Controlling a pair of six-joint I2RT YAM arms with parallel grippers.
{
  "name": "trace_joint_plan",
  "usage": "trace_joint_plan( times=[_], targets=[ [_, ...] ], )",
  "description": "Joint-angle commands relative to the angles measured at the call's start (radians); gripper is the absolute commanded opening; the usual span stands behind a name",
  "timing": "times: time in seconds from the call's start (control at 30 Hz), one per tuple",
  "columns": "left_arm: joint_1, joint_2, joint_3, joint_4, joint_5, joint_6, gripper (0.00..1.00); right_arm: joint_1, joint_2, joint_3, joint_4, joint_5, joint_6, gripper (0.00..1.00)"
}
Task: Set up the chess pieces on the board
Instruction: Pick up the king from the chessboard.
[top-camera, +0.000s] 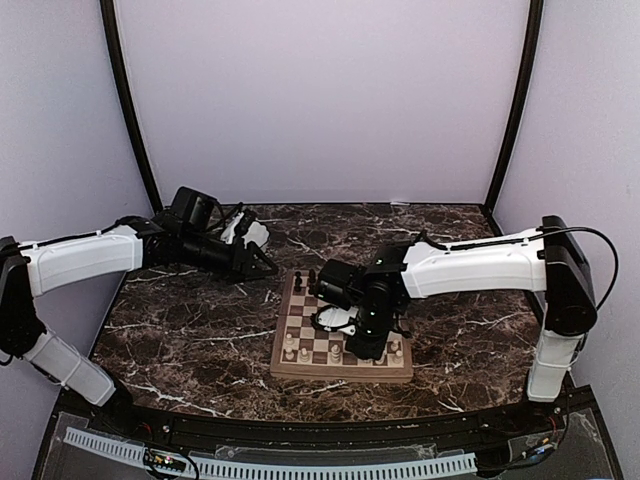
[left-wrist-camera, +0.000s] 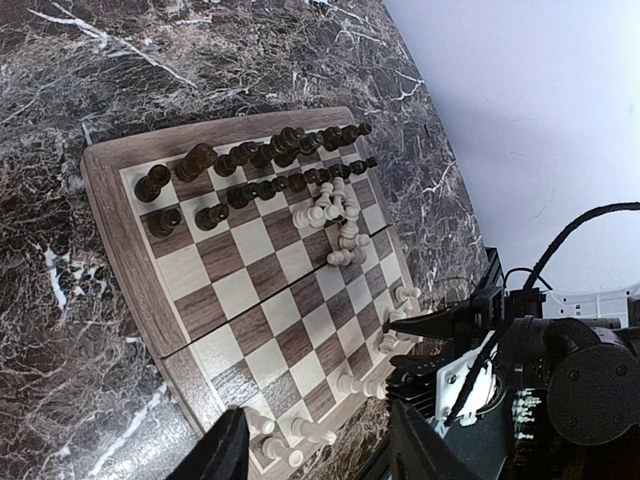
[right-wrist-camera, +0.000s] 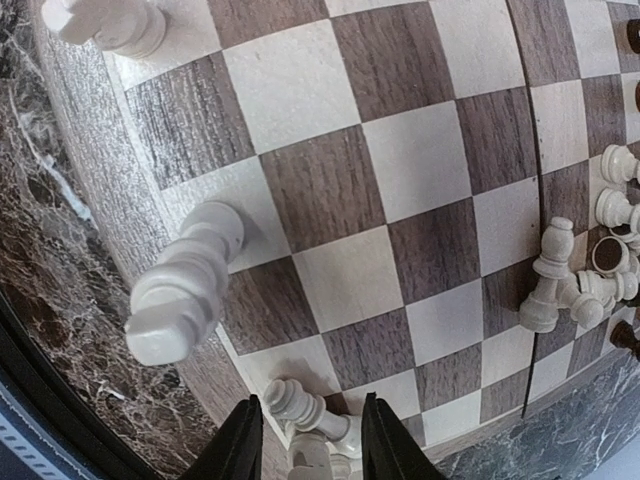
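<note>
Looking down, my right pincer (right-wrist-camera: 308, 425) straddles a cream chess piece (right-wrist-camera: 298, 403) near the board's (right-wrist-camera: 340, 180) lower edge; whether it grips, I cannot tell. Left pincer (left-wrist-camera: 318, 432) hangs open off the board's upper left corner.

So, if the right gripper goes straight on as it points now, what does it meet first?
Most likely the cream-white chess piece lying between the jaws of the right gripper, then the board; depth is unclear.
</note>
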Motion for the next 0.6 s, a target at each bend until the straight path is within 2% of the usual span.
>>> trace_joint_plan(
  times=[0.0,0.33,0.57],
  targets=[
    [0.004,0.007,0.031,0.019,0.022,0.016,0.5,-0.003,-0.013,0.006,-0.009,0.033,-0.003,0.35],
    [0.005,0.025,0.042,0.026,0.03,0.009,0.5,-0.009,-0.022,-0.013,0.003,-0.047,-0.013,0.35],
    [0.004,0.021,0.028,0.033,0.03,-0.003,0.5,-0.009,-0.023,-0.041,0.004,-0.016,-0.006,0.36]
  ],
)
